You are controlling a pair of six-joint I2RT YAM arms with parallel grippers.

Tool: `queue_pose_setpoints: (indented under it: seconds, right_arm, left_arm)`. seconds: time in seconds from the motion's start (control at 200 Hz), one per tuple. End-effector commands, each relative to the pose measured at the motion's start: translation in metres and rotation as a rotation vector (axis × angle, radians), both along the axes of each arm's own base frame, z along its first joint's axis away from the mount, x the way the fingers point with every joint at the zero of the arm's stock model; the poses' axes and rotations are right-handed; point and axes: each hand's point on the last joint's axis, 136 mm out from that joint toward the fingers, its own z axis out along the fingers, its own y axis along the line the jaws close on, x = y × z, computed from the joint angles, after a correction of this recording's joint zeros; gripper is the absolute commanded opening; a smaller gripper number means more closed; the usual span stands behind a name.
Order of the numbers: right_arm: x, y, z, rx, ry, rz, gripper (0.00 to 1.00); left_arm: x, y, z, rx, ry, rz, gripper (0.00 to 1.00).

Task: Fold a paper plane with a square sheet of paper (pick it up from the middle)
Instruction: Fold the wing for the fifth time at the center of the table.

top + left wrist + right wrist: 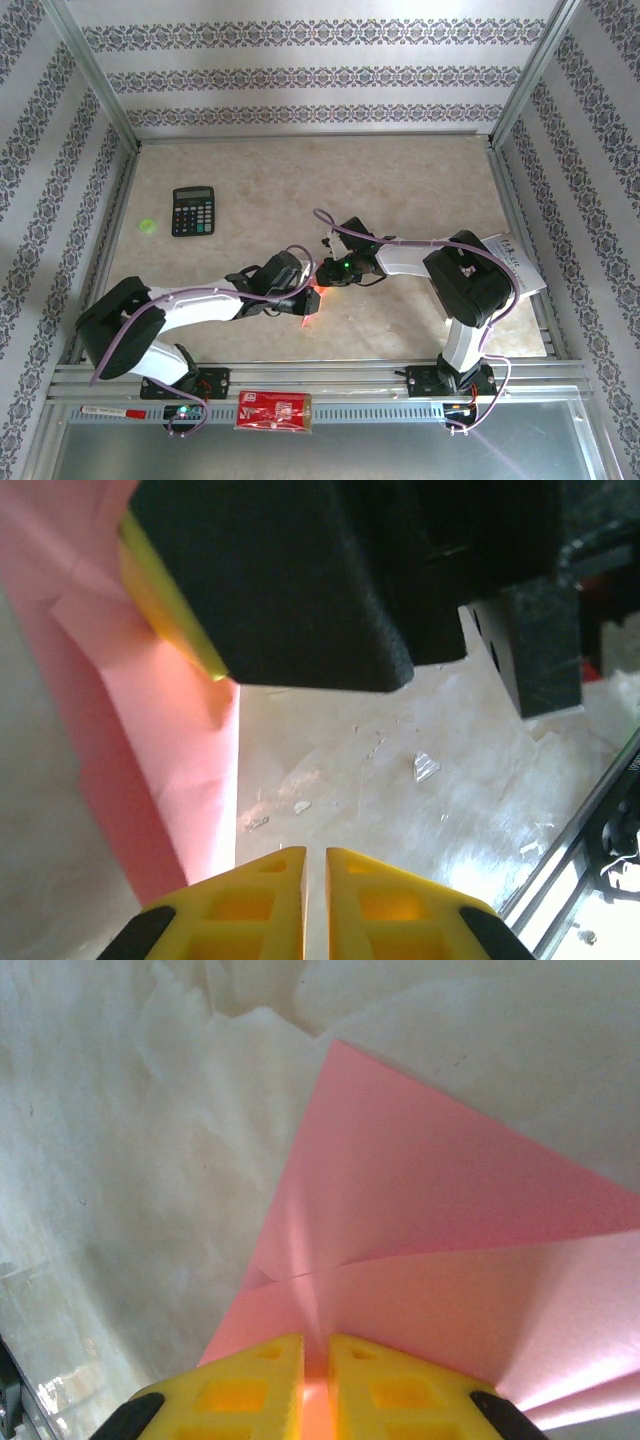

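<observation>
The pink-red sheet of paper (430, 1190) is folded into a pointed shape with a crease across it, its tip pointing away from me over the marble table. My right gripper (316, 1338) is shut on a raised ridge of that paper. From above, a small patch of the paper (309, 302) shows under the two wrists, which meet at the table's middle front. My left gripper (315, 852) is shut with nothing between its yellow fingers and hangs over bare table just right of the paper's edge (150, 740). The right gripper's black body (300, 580) looms close in front of it.
A black calculator (192, 211) and a small green dot (148, 226) lie at the back left. A white printed leaflet (515, 262) lies at the right edge, partly under the right arm. A red printed packet (274, 410) rests on the front metal rail.
</observation>
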Motion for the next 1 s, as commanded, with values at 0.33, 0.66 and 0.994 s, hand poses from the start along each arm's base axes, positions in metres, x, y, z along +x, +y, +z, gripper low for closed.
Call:
queue_pose_setpoints:
  seconds: [0.33,0.66,0.994]
  right_arm:
    - [-0.011,-0.018,-0.022,-0.088,0.059,-0.026,0.17]
    - [-0.011,-0.019,-0.023,-0.089,0.06,-0.027,0.17]
    - [-0.012,-0.018,-0.024,-0.09,0.066,-0.025,0.17]
  left_arm:
    - [0.004,0.007,-0.018,0.07,0.006,-0.003,0.1]
    - [0.001,0.016,-0.034,0.106,0.029,0.005,0.08]
    - [-0.002,0.02,-0.04,0.114,0.041,0.015,0.07]
